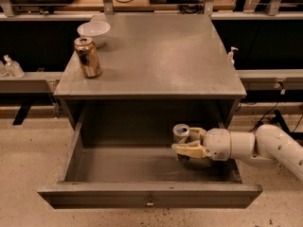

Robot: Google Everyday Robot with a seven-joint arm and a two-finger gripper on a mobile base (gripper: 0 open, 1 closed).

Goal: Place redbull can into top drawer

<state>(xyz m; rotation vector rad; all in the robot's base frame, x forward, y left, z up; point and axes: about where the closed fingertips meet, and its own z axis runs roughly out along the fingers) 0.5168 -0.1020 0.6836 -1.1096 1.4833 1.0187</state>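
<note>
Inside top drawer [94,196], redbull can [181,132] being released by end effector [182,143]

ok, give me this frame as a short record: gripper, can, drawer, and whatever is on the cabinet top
gripper: inside the drawer, right side, opening around the can
redbull can: upright, between the opening gripper fingers; contact with drawer floor unclear
top drawer: pulled open
cabinet top: golden-brown can upright at left, white bowl behind it
</note>
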